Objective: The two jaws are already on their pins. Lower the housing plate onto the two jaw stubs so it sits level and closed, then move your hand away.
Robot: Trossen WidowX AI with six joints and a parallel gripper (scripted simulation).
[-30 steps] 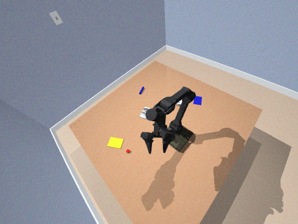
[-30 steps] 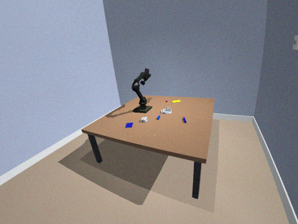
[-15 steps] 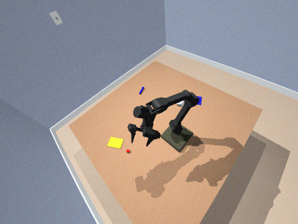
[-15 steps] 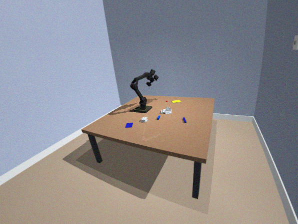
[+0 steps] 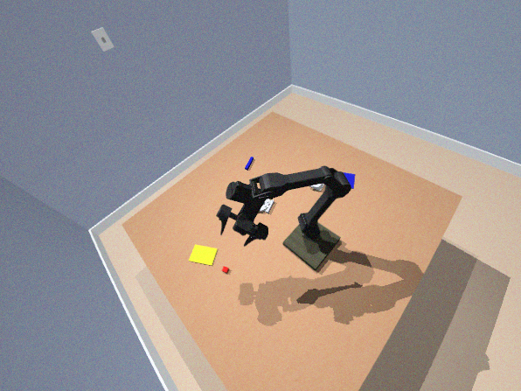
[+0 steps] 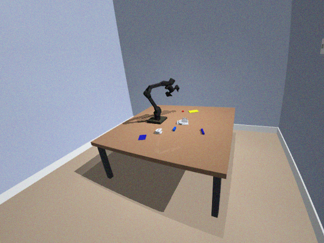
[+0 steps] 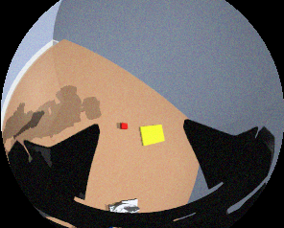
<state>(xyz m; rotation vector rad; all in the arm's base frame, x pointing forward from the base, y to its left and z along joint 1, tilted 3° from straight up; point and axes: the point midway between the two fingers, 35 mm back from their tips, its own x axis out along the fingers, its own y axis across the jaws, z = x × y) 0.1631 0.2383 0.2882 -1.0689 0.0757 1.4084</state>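
From the top, the claw (image 5: 233, 240) (image 6: 174, 93) (image 7: 142, 126) stands wide with nothing between its fingers. The yellow tile (image 5: 203, 254) (image 6: 193, 111) (image 7: 153, 135) lies at its eight o'clock, the red cube (image 5: 225, 269) (image 6: 182, 111) (image 7: 124, 125) near its six. The larger white piece (image 5: 267, 205) (image 6: 182, 122) (image 7: 126, 207) is partly covered by the arm, between the claw's one and two o'clock.

In the exterior view, the claw is raised above the table (image 6: 201, 151). The smaller white piece (image 5: 317, 186) (image 6: 158, 131) rests at the larger one's eight o'clock, apart from it. Which white part is the housing plate cannot be told; the jaws and pins are too small to make out.

In the wrist view, the larger white piece shows at six o'clock, its lower part hidden. The red cube sits between the tile's nine and ten o'clock, just beside it.
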